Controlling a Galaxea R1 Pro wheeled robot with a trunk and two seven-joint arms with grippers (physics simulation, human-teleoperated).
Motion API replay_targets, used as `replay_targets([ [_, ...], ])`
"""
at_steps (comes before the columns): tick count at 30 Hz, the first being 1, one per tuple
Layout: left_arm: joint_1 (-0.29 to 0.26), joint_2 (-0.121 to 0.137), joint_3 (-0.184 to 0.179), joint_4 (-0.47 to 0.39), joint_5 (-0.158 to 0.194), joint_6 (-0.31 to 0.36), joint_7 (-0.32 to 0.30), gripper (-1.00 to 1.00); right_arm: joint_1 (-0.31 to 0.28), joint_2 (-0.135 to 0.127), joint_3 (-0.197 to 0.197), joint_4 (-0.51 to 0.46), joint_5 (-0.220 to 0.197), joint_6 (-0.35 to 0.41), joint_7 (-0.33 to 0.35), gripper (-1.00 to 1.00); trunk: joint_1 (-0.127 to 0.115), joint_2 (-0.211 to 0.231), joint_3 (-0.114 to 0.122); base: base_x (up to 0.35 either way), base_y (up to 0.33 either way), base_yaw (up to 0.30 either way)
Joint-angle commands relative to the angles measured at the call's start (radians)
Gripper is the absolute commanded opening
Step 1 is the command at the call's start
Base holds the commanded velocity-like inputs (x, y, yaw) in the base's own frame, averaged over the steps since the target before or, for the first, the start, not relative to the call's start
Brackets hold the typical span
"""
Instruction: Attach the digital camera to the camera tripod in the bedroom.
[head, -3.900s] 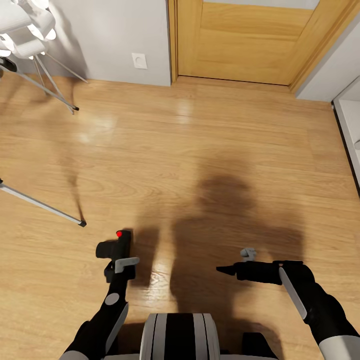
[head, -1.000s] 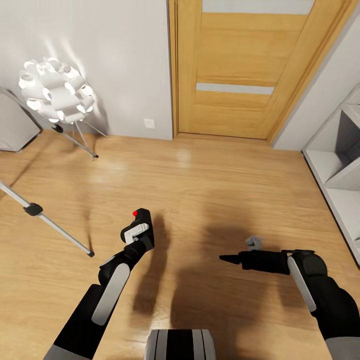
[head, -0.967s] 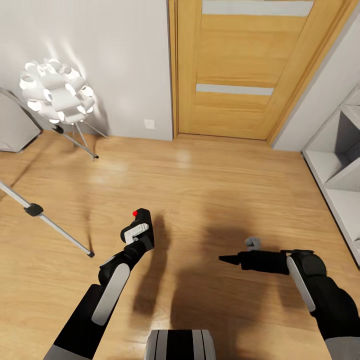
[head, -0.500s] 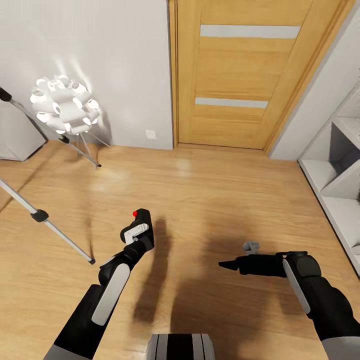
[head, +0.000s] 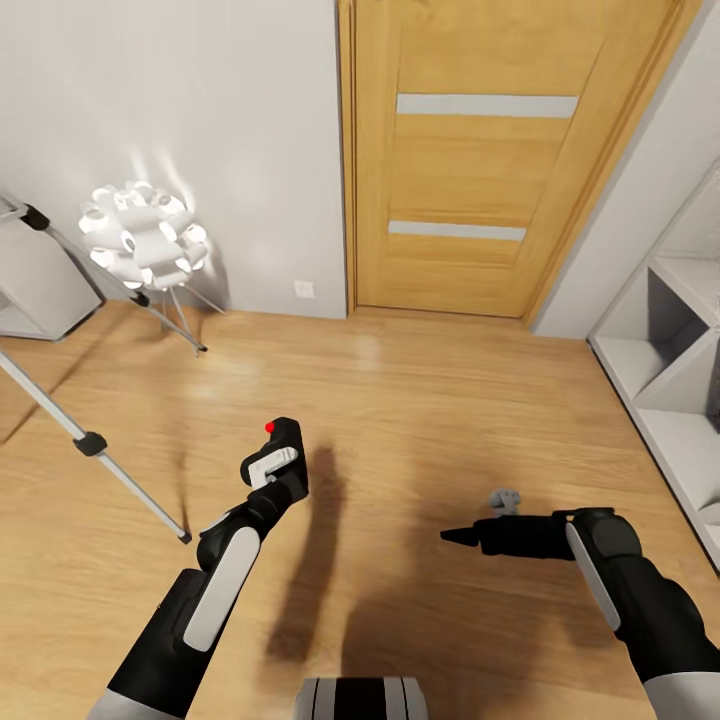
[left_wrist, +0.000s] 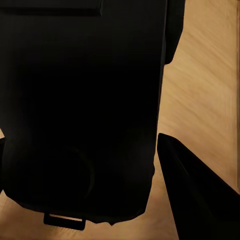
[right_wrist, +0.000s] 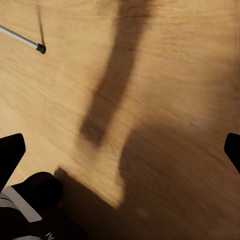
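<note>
Listing, largest first, what the head and wrist views held.

Wood floor (head: 430, 400): light planks ran from wall to wall, carrying the robot's dark shadow.
Wall (head: 200, 120): grey-white, with a small white socket plate (head: 303, 289) low down, left of the door.
Oak door (head: 480, 160): shut, with two pale horizontal strips across its panel.
Cube shelf (head: 670, 370): pale grey, stood at the right edge of the head view.
Camera tripod (head: 90, 443): far left, well apart from the left gripper; a silver leg with a black joint slanted down to a black foot on the floor; that foot also showed in the right wrist view (right_wrist: 40, 48). Its head was out of frame.
Lamp (head: 145, 235): white spiky ball, lit, on thin legs beside the wall, behind the tripod.
Right gripper (head: 458, 538): held level above the floor, pointing left; its dark tips sat wide apart at the edges of the right wrist view, nothing between them.
Left gripper (head: 277, 462): raised over the floor, fingers clamped on the camera.
Digital camera (head: 283, 441): black, red dot uppermost, gripped above the floor; a dark mass in the left wrist view (left_wrist: 85, 110).
</note>
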Motion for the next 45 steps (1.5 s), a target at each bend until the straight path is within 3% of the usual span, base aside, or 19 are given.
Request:
replay_targets([
  [1,0.000,0.000,-0.001,-0.001,0.009,0.002,0.007,-1.00,0.000,0.000,-0.001,0.001,-0.007,0.008,-0.002,1.00,-0.001,0.000,0.003,0.000,0.000,0.000],
  [45,-0.001,0.000,-0.001,-0.001,0.009,0.002,0.009,-1.00,0.000,0.007,-0.005,-0.013,-0.002,0.006,-0.001,1.00,-0.020,0.010,0.173,0.000,0.000,0.000],
])
